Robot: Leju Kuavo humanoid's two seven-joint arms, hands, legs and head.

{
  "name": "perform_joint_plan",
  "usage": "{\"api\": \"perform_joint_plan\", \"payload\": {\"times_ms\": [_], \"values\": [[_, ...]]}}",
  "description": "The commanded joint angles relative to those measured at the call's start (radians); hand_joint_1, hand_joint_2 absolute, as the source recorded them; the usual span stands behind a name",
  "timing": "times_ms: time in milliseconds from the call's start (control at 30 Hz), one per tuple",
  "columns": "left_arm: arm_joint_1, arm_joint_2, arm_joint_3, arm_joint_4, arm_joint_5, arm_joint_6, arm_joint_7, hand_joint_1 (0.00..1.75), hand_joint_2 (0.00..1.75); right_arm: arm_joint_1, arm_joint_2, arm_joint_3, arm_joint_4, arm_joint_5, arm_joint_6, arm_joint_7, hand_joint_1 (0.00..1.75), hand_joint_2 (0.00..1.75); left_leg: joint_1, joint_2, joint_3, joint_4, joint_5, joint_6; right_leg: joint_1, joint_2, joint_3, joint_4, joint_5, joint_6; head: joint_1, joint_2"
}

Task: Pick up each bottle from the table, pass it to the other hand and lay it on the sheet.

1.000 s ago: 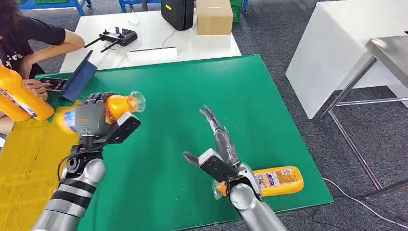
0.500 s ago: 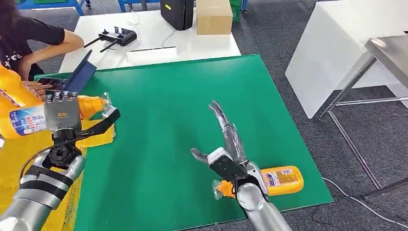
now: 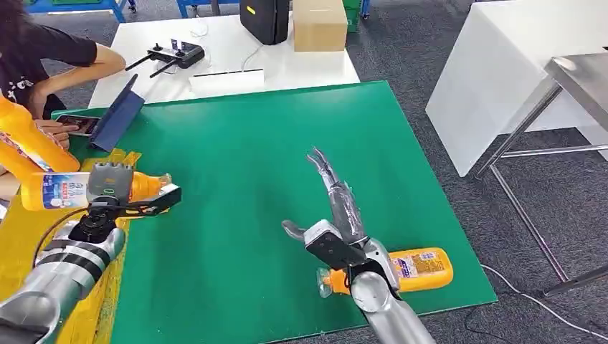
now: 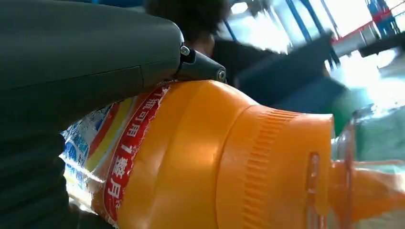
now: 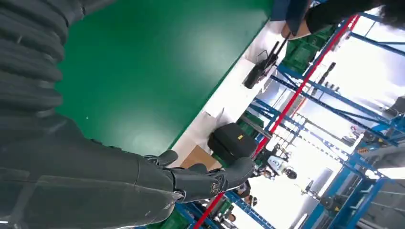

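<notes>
My left hand (image 3: 109, 188) grips an orange bottle (image 3: 68, 189) with a clear cap, held on its side low over the yellow sheet (image 3: 29, 251) at the table's left edge. The left wrist view shows that bottle (image 4: 200, 162) close up under my hand (image 4: 81, 62). Two more orange bottles stand further back on the sheet. A fourth orange bottle (image 3: 412, 269) lies on the green mat (image 3: 272, 165) near the front right, just behind my right forearm. My right hand (image 3: 333, 204) is open above the mat, fingers stretched forward, holding nothing; the right wrist view shows it (image 5: 191, 181) too.
A person sits at the far left with a phone (image 3: 72, 124) and a blue folder (image 3: 118, 113). Behind the mat, a white table (image 3: 315, 68) carries a controller (image 3: 174, 52), a black case (image 3: 265, 18) and a cardboard box (image 3: 320, 25). A metal table (image 3: 573, 79) stands to the right.
My left hand has carried its bottle leftward and down, from above the green mat to low over the yellow sheet, turning it level. The right hand has barely moved.
</notes>
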Motion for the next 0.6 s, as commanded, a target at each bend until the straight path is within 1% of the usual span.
{"api": "perform_joint_plan", "payload": {"times_ms": [33,67,100,167,200,300,467,533,600], "values": [[-0.077,-0.101,0.094,0.203,-0.004,-0.048,-0.023,1.75,1.75,-0.044,-0.01,0.02,0.047,-0.002,0.02,0.011,0.0,1.75,0.002,-0.005,0.002,0.001,-0.001,-0.001,0.002,0.0,0.003,0.0,-0.001,-0.001,0.0,0.0],[-0.076,-0.103,0.096,0.206,-0.004,-0.051,-0.024,1.75,1.75,-0.044,-0.01,0.021,0.048,-0.002,0.02,0.011,0.0,1.75,0.002,-0.004,0.002,0.001,-0.001,-0.001,0.001,-0.001,0.003,0.0,-0.001,0.0,0.0,0.0],[-0.073,-0.112,0.114,0.216,0.006,-0.053,-0.038,1.62,1.75,-0.044,-0.008,0.023,0.052,-0.002,0.021,0.011,0.0,1.75,0.001,-0.003,0.001,0.0,0.0,-0.001,0.001,-0.001,0.002,0.0,-0.001,0.0,0.0,0.0],[-0.073,-0.13,0.154,0.234,0.043,-0.07,-0.094,0.38,1.75,-0.046,-0.006,0.025,0.058,-0.001,0.023,0.012,0.0,1.75,0.002,-0.005,0.003,0.0,-0.001,-0.002,0.002,0.0,0.004,-0.001,-0.001,-0.001,0.0,0.0],[-0.071,-0.136,0.167,0.235,0.058,-0.07,-0.115,0.0,1.75,-0.047,-0.006,0.025,0.06,-0.001,0.024,0.012,0.0,1.75,0.003,-0.005,0.003,0.001,-0.001,-0.002,0.002,0.0,0.004,-0.001,-0.001,-0.001,0.0,0.0],[-0.066,-0.144,0.183,0.237,0.069,-0.072,-0.131,0.0,1.75,-0.047,-0.004,0.025,0.067,-0.001,0.026,0.013,0.0,1.75,0.001,-0.003,0.001,0.0,0.0,-0.001,0.0,0.0,0.002,-0.001,0.0,0.0,0.0,0.0],[-0.06,-0.146,0.207,0.221,0.088,-0.047,-0.146,0.0,1.75,-0.046,-0.002,0.026,0.071,0.0,0.027,0.013,0.0,1.75,0.002,-0.004,0.003,0.0,-0.001,-0.001,0.002,0.001,0.004,-0.001,-0.001,0.0,0.0,0.0],[-0.055,-0.149,0.221,0.21,0.097,-0.03,-0.164,0.0,1.75,-0.045,-0.002,0.026,0.071,0.0,0.028,0.014,0.0,1.75,0.002,-0.004,0.002,0.0,-0.001,-0.001,0.001,0.0,0.003,-0.001,-0.001,0.0,0.0,0.0],[-0.044,-0.158,0.239,0.189,0.125,-0.015,-0.209,0.0,1.75,-0.041,-0.003,0.026,0.072,0.0,0.03,0.014,0.0,1.75,0.002,-0.004,0.002,0.0,-0.001,-0.001,0.001,0.0,0.003,-0.001,-0.001,0.0,0.0,0.0]]}}
